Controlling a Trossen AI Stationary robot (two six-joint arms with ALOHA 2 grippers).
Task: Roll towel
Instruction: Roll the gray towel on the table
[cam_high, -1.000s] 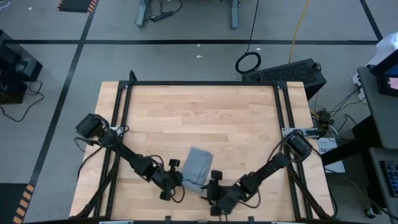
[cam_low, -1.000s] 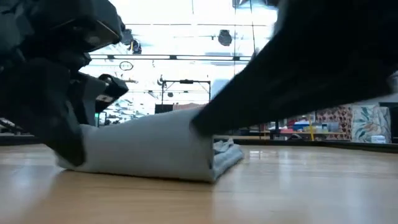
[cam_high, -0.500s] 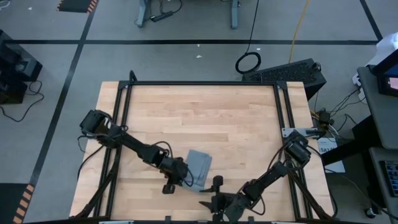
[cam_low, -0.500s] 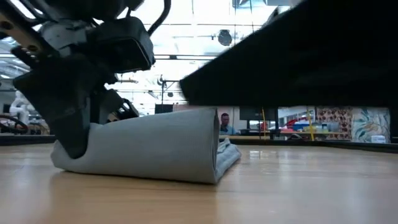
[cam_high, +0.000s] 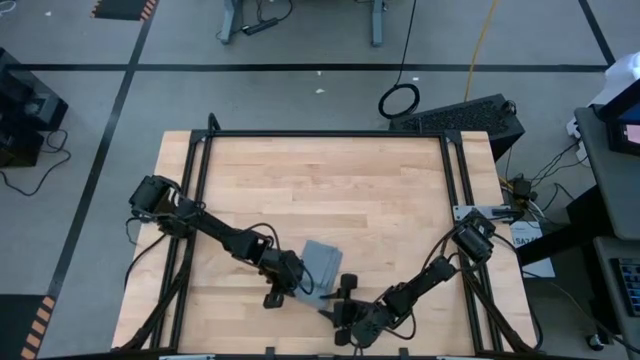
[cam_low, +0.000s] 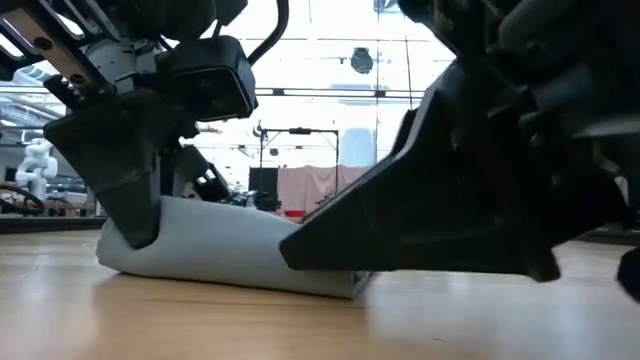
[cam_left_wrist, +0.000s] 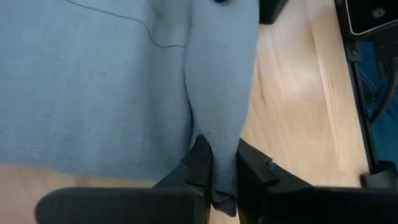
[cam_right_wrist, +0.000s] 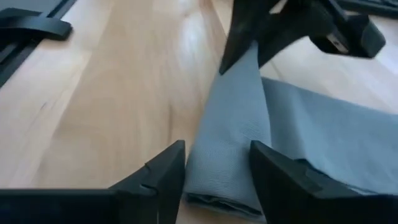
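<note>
While both my arms reach in over the near half of the table, this is the state:

Towel: grey-blue towel (cam_high: 320, 266) lies on the wooden table (cam_high: 320, 180), near the front edge, about centre; partly rolled, a rolled fold along its near side, a flat part lying behind it.

Roll: from the low view the towel (cam_low: 225, 250) is a low rounded bundle resting on the wood, one end lifted a little at my left fingers.

Left gripper: my left gripper (cam_high: 298, 288) is at the towel's left near corner; in the left wrist view my fingers (cam_left_wrist: 198, 163) are pinched together on a ridge of the cloth (cam_left_wrist: 221, 93), fabric squeezed between them.

Right gripper: my right gripper (cam_high: 340, 300) sits just beside the towel's near end, at the front edge of the table; in the right wrist view my fingers (cam_right_wrist: 163, 171) stand apart with the end of the rolled fold (cam_right_wrist: 227, 143) between them; not clamped, though no clear gap shows on either side.

Arms: left arm comes in from the table's left side, right arm from the right side; the two grippers are close together at the towel.

Containers: can't tell of any on the table; only the towel lies on it.
</note>
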